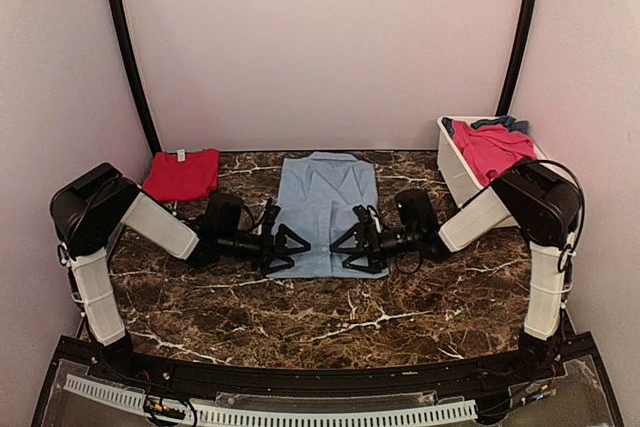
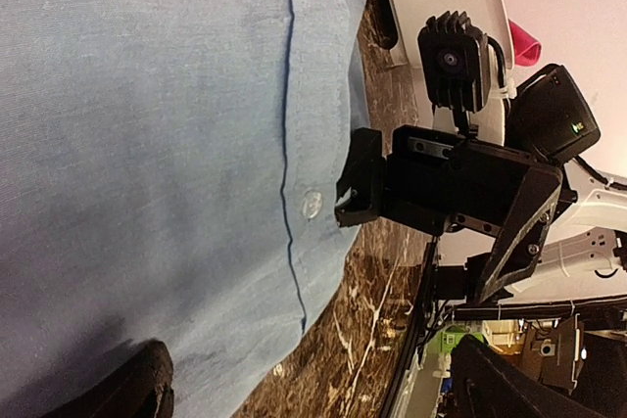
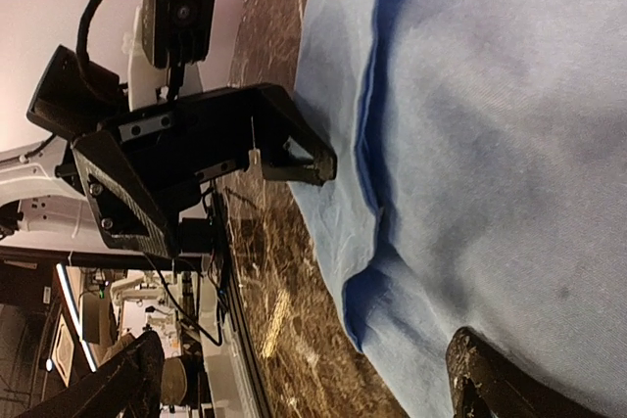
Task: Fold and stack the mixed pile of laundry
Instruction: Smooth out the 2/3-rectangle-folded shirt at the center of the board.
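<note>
A light-blue shirt (image 1: 325,202) lies folded flat in the middle of the table, with its button placket (image 2: 290,144) showing. Both grippers hover at its near hem, facing each other. My left gripper (image 1: 300,248) is open; one finger (image 2: 132,389) is over the cloth and the other (image 2: 509,379) is past the hem. My right gripper (image 1: 342,244) is open too, with one finger (image 3: 500,379) above the shirt (image 3: 490,144) and the other (image 3: 118,379) just past the hem. Nothing is held. A folded red garment (image 1: 182,174) lies at the back left.
A white tub (image 1: 455,169) stands at the back right, holding a pink-red piece (image 1: 492,150) and a darker blue piece (image 1: 512,125). Dark marble tabletop (image 1: 330,312) shows between the shirt and the arm bases. Walls close in on three sides.
</note>
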You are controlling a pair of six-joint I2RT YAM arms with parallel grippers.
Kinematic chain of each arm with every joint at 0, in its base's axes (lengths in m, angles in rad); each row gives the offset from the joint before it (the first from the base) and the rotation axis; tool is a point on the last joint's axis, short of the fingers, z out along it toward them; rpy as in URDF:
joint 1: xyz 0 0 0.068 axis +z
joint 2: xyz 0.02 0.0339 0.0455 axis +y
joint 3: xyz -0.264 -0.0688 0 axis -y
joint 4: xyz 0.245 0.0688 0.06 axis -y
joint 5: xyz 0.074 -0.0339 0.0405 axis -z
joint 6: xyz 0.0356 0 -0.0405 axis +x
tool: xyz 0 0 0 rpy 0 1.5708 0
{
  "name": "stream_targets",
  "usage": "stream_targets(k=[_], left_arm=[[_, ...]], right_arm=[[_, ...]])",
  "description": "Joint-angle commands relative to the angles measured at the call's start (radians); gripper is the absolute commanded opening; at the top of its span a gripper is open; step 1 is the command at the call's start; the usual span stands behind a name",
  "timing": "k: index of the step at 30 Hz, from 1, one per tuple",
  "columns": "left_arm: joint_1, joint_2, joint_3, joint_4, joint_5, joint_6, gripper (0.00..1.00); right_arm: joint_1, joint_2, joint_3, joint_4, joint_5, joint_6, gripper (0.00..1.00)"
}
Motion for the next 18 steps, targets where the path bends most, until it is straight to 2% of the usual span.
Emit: stream_targets(k=[1,5,9,13,18], left_arm=[[-0.041,-0.109,-0.114,-0.129,-0.067,0.005,0.99],[-0.055,-0.248,-0.145,-0.207,-0.078,0.026,0.99],[-0.053,-0.342,-0.051,-0.345,-0.108,0.08,0.99],[-0.042,-0.308,0.074,-0.37,-0.095,0.1,0.99],[-0.039,-0.186,0.197,-0.284,-0.059,0.082,0.99]], right_arm=[[0.105,-0.03,-0.148,0.048,0.043,0.128,0.97],[0.132,-0.16,-0.216,0.084,0.053,0.179,0.98],[0.123,-0.306,-0.117,-0.153,0.109,0.044,0.99],[0.081,-0.302,0.026,-0.315,0.141,-0.058,0.99],[0.023,-0.219,0.127,-0.294,0.103,-0.047,0.99]])
